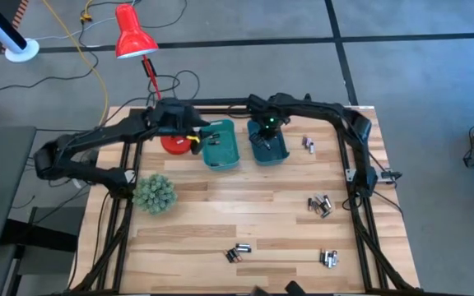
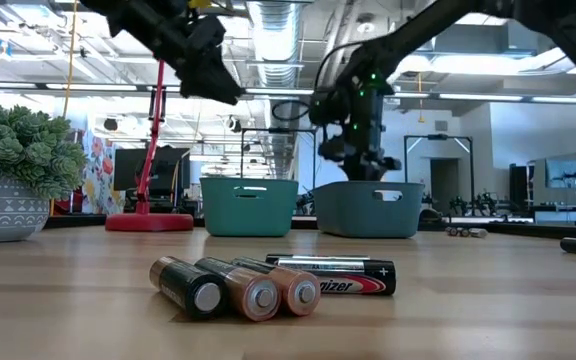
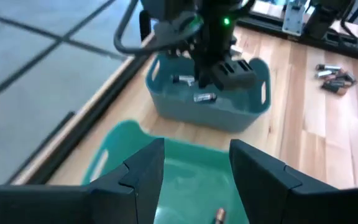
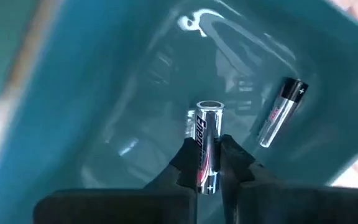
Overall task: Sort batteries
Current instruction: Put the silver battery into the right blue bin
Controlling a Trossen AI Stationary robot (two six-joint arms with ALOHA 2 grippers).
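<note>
Two teal bins stand side by side at the table's far middle: a lighter one [image 1: 220, 146] and a darker one [image 1: 268, 150]. My right gripper [image 4: 209, 158] points down into the darker bin, shut on a silver battery [image 4: 207, 134]. Another battery [image 4: 281, 112] lies on that bin's floor. My left gripper [image 3: 197, 152] hangs open over the lighter bin [image 3: 120, 149], holding nothing; a battery [image 3: 219, 215] lies in that bin below it. Loose batteries lie in small groups on the table [image 1: 237, 253], [image 1: 329, 259], [image 1: 319, 205], [image 1: 309, 144]. My right gripper pinches the silver battery near one end [image 4: 209, 177] between its two fingertips [image 4: 185, 162]. The fingers come from above, pointing down, and lie across the battery. The battery sticks out level from the tips, clear of the bin's floor.
A green spiky plant in a pot [image 1: 155, 193] stands at the table's left. A red lamp [image 1: 134, 37] rises behind the bins, its base [image 1: 174, 144] beside the lighter bin. The nearest group of batteries [image 2: 268, 285] lies by the front edge.
</note>
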